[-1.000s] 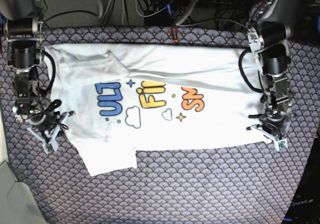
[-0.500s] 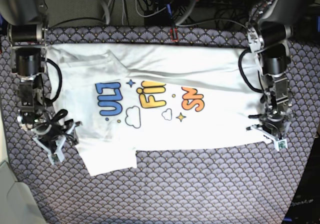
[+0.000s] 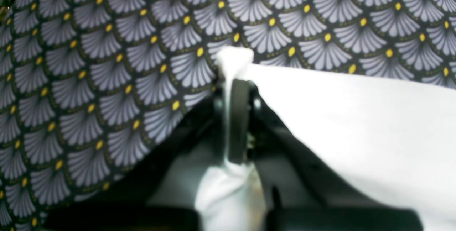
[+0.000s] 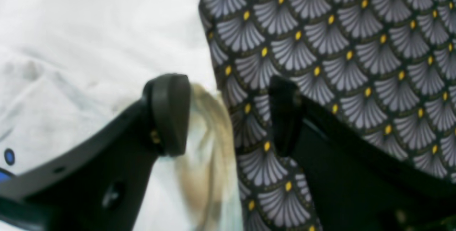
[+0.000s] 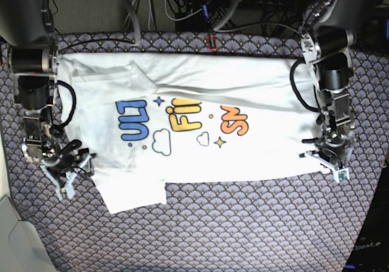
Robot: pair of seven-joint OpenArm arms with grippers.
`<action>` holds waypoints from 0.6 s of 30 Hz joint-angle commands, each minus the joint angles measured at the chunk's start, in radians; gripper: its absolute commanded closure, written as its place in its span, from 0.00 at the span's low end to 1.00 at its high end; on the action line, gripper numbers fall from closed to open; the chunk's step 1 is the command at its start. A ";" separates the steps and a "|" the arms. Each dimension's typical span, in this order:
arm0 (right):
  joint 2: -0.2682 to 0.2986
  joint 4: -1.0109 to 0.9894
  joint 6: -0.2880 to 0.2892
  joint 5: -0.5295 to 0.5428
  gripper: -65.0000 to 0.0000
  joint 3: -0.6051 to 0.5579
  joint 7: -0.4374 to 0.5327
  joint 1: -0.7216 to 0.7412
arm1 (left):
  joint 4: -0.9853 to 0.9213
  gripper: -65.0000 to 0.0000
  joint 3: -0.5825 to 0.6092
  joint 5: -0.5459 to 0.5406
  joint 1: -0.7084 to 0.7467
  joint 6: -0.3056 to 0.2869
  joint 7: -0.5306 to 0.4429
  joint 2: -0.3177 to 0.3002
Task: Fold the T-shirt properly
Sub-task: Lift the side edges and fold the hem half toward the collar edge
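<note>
Right end effector [image 5: 68,176] opened, left pinching T-shirt [image 5: 200,126]

two robot arms built from black cylindrical segments, joined end to end. black cables loop out beside each arm. the left gripper [image 5: 330,160] has pale grey printed parts around its tip. the right gripper [image 5: 65,173] has similar pale grey parts. up close, its fingers [image 4: 167,113] are matte black with rounded rubbery pads and small screw holes.
</note>
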 commanded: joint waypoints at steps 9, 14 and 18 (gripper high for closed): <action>-0.003 0.014 -0.004 0.004 0.52 0.001 0.029 -0.023 | 0.017 0.99 0.000 -0.001 -0.029 0.001 -0.027 -0.012; -0.005 0.014 -0.004 0.004 0.90 0.001 0.031 -0.032 | 0.017 0.99 0.000 -0.001 -0.029 0.001 -0.027 -0.011; 0.000 0.029 -0.004 0.003 1.00 0.001 0.031 -0.026 | 0.026 0.99 0.000 0.004 -0.029 0.001 -0.024 0.001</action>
